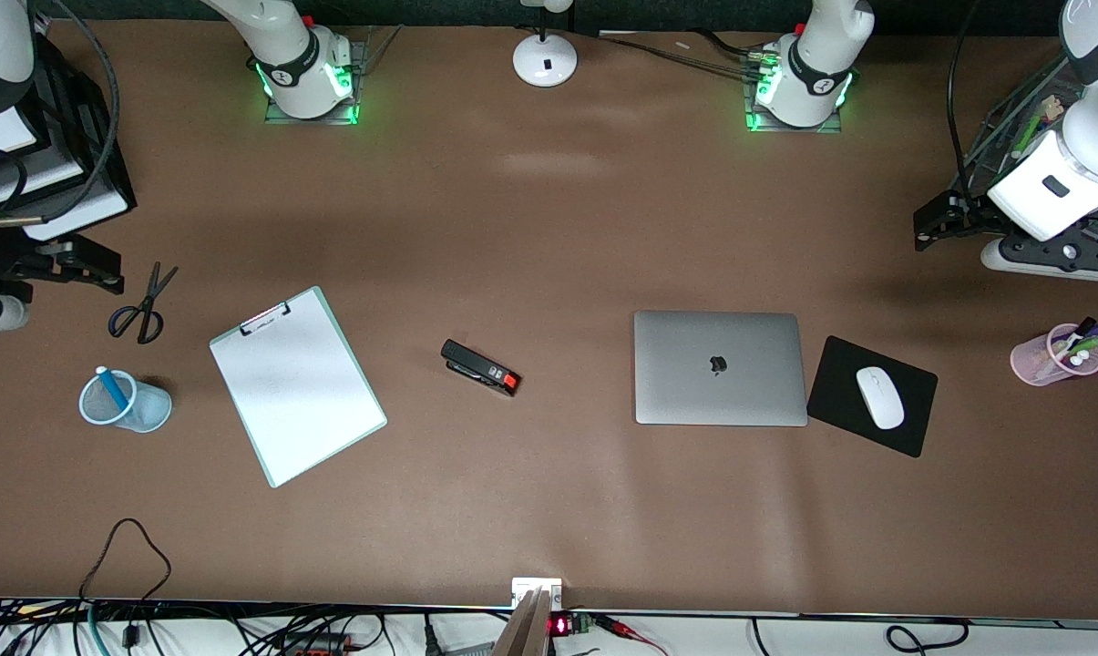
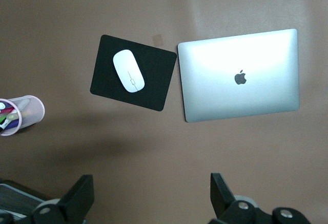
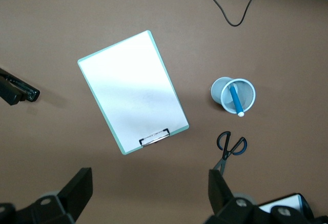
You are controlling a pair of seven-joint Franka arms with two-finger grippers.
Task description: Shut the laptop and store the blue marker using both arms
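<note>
The silver laptop (image 1: pixel 719 367) (image 2: pixel 241 75) lies shut on the table, lid down and logo up. The blue marker (image 1: pixel 111 387) (image 3: pixel 236 100) stands tilted, white tip up, inside a light-blue mesh cup (image 1: pixel 144 412) (image 3: pixel 218 92) toward the right arm's end. My left gripper (image 1: pixel 927 228) (image 2: pixel 152 183) hangs open and empty over the left arm's end of the table. My right gripper (image 1: pixel 97 269) (image 3: pixel 149 178) is open and empty over the table near the scissors. The left arm waits; the right arm is moving.
Scissors (image 1: pixel 143 305) (image 3: pixel 229 147) lie beside the cup, then a clipboard (image 1: pixel 298 387) (image 3: pixel 136 90) and a black stapler (image 1: pixel 480 367). A black mouse pad (image 1: pixel 836 378) (image 2: pixel 154 80) with a white mouse (image 1: pixel 879 397) adjoins the laptop. A pink pen cup (image 1: pixel 1045 364) (image 2: pixel 31 112) stands nearby.
</note>
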